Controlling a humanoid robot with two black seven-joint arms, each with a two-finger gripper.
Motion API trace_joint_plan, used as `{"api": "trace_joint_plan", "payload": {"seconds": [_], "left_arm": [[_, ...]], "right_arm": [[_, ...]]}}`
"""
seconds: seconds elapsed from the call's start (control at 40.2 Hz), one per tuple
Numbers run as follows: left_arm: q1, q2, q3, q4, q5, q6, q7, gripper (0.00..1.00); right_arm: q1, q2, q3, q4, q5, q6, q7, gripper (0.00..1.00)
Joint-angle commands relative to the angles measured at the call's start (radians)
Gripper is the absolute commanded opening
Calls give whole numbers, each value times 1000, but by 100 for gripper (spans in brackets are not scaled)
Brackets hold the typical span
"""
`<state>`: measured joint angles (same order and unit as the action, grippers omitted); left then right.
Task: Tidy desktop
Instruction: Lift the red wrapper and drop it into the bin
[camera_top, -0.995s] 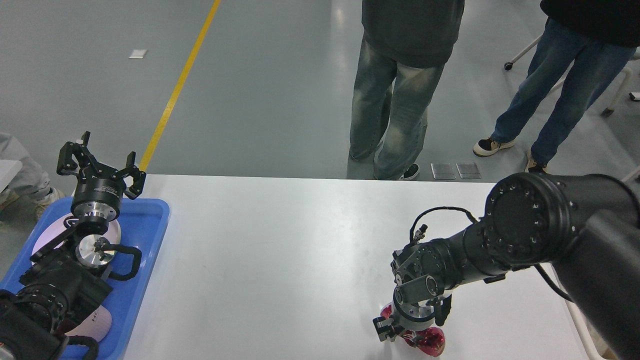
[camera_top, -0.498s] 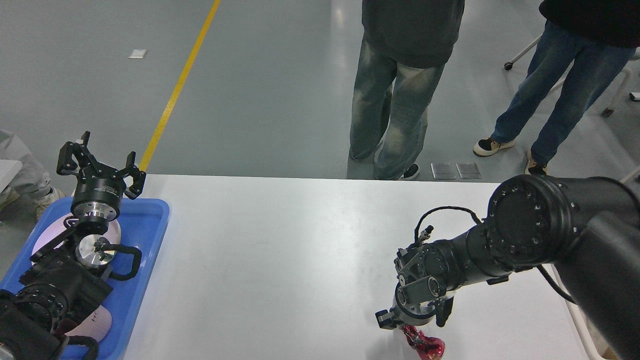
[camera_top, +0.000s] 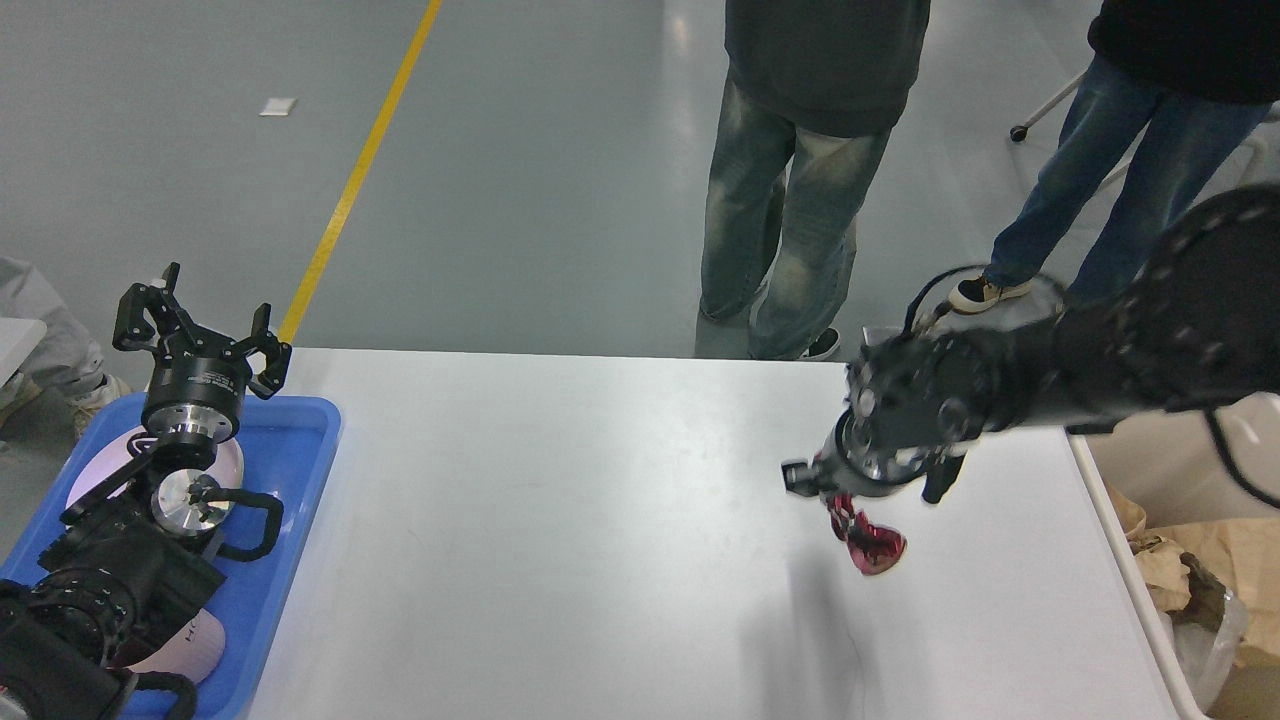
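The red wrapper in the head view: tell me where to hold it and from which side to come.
Grip the red wrapper at its upper, pinched end, coming from above. It hangs as a crumpled, floppy strip under the right gripper, lifted off the desktop, with the wider end dangling low. That narrow top probably gives two fingers the firmest bite; the loose bottom would likely slip or fold.

A single head view looks forward and steeply down from above the near edge of the white desktop (camera_top: 560, 520), which fills the lower half of the picture and runs off its bottom. Beyond the desktop's far edge the view takes in grey floor with a yellow line (camera_top: 350, 190) and two standing people seen only from the waist down. The camera sits close enough that both arms enter, the left from the lower left corner and the right from the right edge, to either side of the desktop.
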<state>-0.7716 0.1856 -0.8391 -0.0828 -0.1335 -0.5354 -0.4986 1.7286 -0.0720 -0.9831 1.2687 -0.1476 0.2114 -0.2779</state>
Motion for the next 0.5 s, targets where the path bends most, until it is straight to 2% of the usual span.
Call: {"api": "trace_joint_plan", "payload": {"seconds": [0.0, 0.025, 0.149, 0.274, 0.373, 0.473], "left_arm": [[0, 0, 0, 0, 0, 0, 0, 96], [0, 0, 0, 0, 0, 0, 0, 96], [0, 0, 0, 0, 0, 0, 0, 96], [0, 0, 0, 0, 0, 0, 0, 96], [0, 0, 0, 0, 0, 0, 0, 96], [0, 0, 0, 0, 0, 0, 0, 96]], "right_arm": [[141, -204, 79, 5, 8, 31, 0, 0], [178, -257, 86, 4, 13, 36, 0, 0], [273, -365, 73, 4, 25, 37, 0, 0], [289, -468, 64, 1, 25, 37, 0, 0], [258, -520, 40, -38, 25, 23, -1, 0], [108, -566, 3, -144, 29, 3, -1, 0]]}}
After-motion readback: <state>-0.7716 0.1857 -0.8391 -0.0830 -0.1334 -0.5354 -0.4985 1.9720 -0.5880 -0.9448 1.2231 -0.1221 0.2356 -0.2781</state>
